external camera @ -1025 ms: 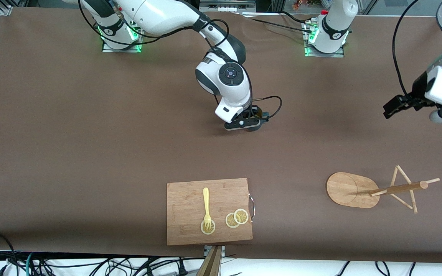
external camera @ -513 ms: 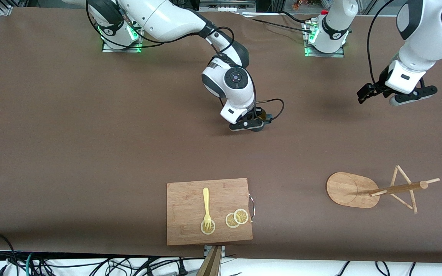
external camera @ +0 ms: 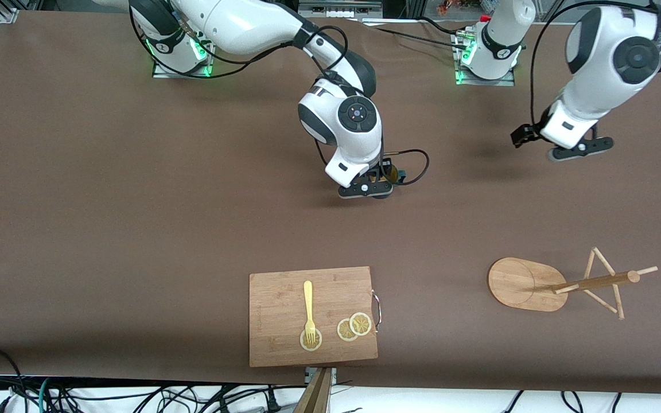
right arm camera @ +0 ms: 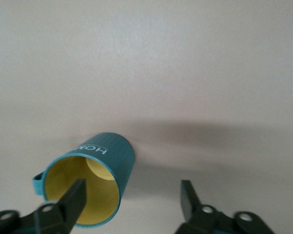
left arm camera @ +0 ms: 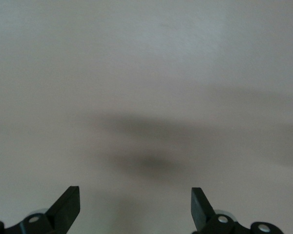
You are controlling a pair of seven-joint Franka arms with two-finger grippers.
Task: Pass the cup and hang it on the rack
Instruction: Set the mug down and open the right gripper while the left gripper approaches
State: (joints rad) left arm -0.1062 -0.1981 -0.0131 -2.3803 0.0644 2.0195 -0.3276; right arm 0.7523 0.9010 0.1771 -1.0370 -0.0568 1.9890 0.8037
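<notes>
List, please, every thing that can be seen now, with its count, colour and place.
table: one, brown cover, under everything.
cup: one, dark teal with yellow inside, on the table mid-way between the arms, at the right gripper.
rack: one, light bamboo, toward the left arm's end of the table, nearer to the front camera than the cup.
cutting board: one, wooden, near the front edge.
fork: one, yellow, on the cutting board.
lemon slices: three, yellow, on the cutting board, one under the fork's tines.
right gripper: one, black fingers open, above the cup.
left gripper: one, black fingers open, over bare table.
</notes>
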